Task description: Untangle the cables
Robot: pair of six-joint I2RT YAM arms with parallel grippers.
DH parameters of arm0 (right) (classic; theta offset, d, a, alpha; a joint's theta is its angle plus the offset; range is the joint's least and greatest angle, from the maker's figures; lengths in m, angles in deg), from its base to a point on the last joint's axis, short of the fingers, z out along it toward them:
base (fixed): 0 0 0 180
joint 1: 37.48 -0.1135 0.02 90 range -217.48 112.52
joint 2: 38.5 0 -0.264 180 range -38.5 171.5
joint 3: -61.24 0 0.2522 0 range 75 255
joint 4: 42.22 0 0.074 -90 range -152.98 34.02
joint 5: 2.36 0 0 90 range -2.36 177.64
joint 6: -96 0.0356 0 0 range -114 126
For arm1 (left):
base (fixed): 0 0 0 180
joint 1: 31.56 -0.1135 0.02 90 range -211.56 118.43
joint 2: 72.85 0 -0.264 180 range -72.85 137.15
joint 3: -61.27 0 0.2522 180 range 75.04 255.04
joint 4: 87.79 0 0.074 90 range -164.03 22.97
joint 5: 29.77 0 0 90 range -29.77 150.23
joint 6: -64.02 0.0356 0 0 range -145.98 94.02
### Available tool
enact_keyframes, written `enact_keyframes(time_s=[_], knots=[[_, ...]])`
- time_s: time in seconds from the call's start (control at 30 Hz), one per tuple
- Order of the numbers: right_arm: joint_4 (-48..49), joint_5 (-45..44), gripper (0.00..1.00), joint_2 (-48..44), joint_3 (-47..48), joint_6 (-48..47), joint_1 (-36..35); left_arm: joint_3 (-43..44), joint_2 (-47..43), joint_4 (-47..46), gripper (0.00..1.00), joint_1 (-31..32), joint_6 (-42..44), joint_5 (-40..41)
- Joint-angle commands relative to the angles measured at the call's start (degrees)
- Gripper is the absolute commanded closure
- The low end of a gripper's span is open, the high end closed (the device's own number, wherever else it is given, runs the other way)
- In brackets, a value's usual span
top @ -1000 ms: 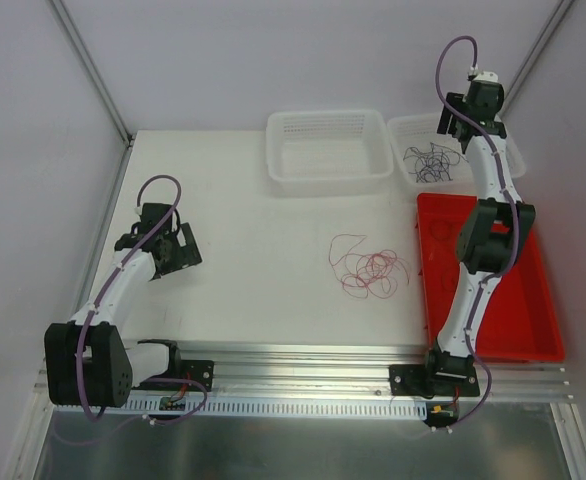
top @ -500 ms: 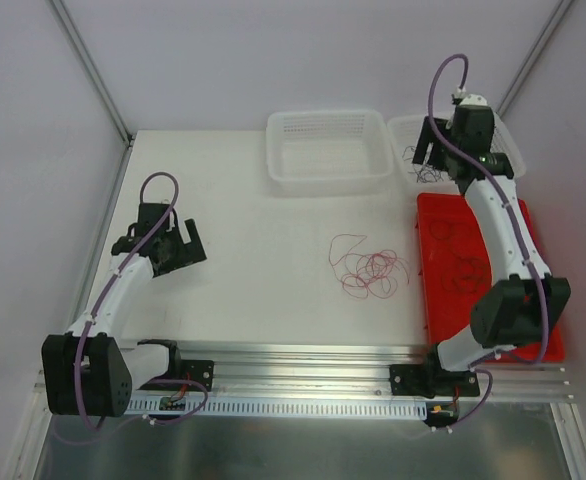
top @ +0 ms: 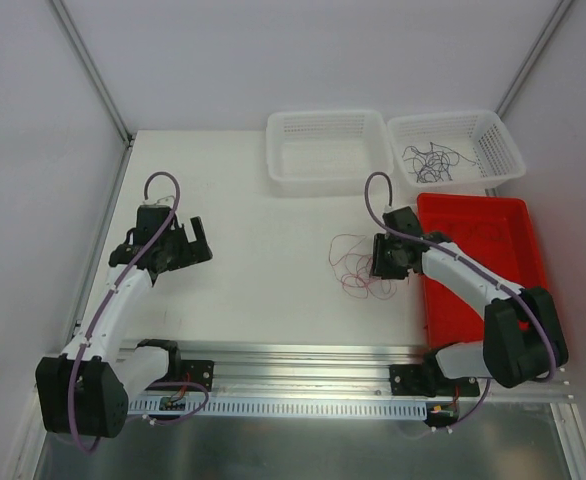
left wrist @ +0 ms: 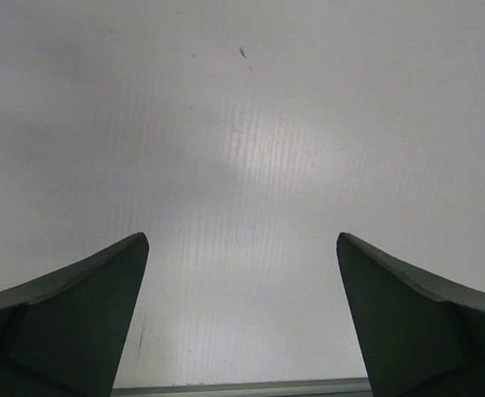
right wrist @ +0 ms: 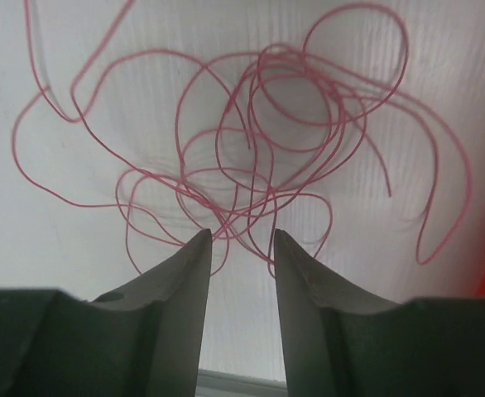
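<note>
Seen from above, a white table (top: 253, 290) fills the middle of the frame. The red cables (top: 348, 268) lie in a loose tangle right of center, with the right gripper (top: 385, 258) directly over the tangle's right side, hiding part of it. The left gripper (top: 195, 242) sits well apart at the left. At the top stand an empty white basket (top: 328, 175) and a second basket (top: 498, 150) holding dark cables (top: 431, 160); a red tray (top: 513, 240) runs down the right. The left wrist view shows what the overhead cannot: both fingers (left wrist: 77, 322) spread wide at the bottom corners, only bare table between them. The right wrist view shows the red cables (right wrist: 242, 211) close up, loops filling the upper frame, and the fingers (right wrist: 189, 289) drawn near together with a narrow gap, strands crossing just at their tips, not yet pinched.
</note>
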Motion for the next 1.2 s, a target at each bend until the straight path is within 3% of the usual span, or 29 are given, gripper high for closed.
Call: enact_keyframes(time_s=[0.0,0.2,0.37,0.53,0.73,0.9,1.03,1.17], knots=[[4.64,0.73,0.63,0.92,-0.92,5.81,-2.36,-0.51,-0.65,-1.42,0.01,0.71,1.61,-1.65],[4.11,1.43,0.68,8.73,2.32,8.71,-10.0,-0.51,-0.82,-1.6,0.01,1.32,1.96,-1.92],[5.35,3.72,0.7,14.18,7.66,14.33,-20.28,-0.69,-1.08,-1.78,0.01,1.94,2.31,-2.09],[2.11,3.46,0.68,14.9,14.44,14.61,-28.98,-0.86,-1.52,-2.56,0.01,2.82,2.49,-4.28],[-3.0,-2.86,0.52,9.2,17.53,10.74,-29.7,-1.39,-1.79,-3.45,0.01,6.42,0.38,-7.54],[-2.92,-7.96,0.44,7.69,18.41,10.82,-28.57,-2.09,-0.39,-5.37,0.01,13.43,-10.33,-9.74],[0.5,-9.89,0.39,8.22,17.97,12.06,-26.37,-2.27,1.9,-9.24,0.03,21.35,-17.1,-5.18],[2.35,-9.9,0.39,10.76,19.81,3.31,-24.69,0.01,7.34,-11.18,0.06,27.51,-20.79,-0.96]])
